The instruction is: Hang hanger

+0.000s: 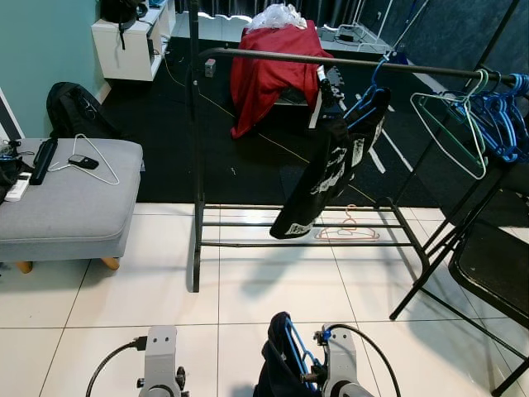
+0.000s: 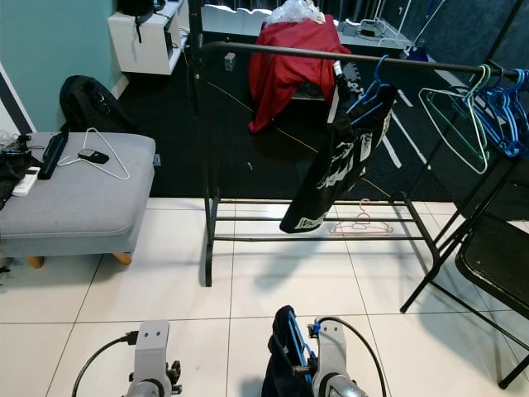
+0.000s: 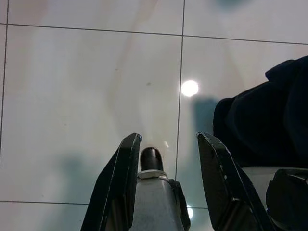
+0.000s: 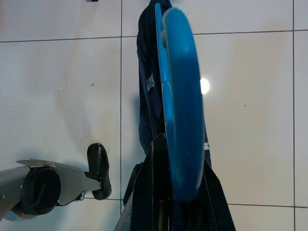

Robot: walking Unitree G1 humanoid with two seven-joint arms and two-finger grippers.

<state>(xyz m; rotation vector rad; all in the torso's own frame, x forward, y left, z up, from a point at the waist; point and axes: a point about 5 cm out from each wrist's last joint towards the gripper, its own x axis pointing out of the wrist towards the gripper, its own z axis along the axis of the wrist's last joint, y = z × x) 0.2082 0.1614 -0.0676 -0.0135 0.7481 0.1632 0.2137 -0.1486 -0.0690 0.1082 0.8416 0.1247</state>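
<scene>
Blue hanger (image 4: pixel 180 110) with a dark garment (image 4: pixel 147 86) draped on it sits clamped in my right end effector (image 4: pixel 175 192), low in front of me above the white tiled floor (image 1: pixel 273 289); the fingers are closed on the hanger's blue bar, and the garment hangs down beside my wrist; my left end effector (image 3: pixel 168 144) hangs over the tiles with its two black fingers (image 3: pixel 120 183) apart and nothing between them, the dark garment just beside it; ahead of me stands a black clothes rack (image 1: pixel 197 165), its top rail (image 1: pixel 273 56) carrying a black printed garment on a blue hanger (image 1: pixel 331 165) near the middle and a cluster of green and blue hangers (image 1: pixel 479 116) at its right end; a pink hanger (image 1: pixel 347 230) lies on the rack's lower bars; to my left is a grey ottoman (image 1: pixel 66 198) with a white hanger (image 1: pixel 87 161) lying on top.
</scene>
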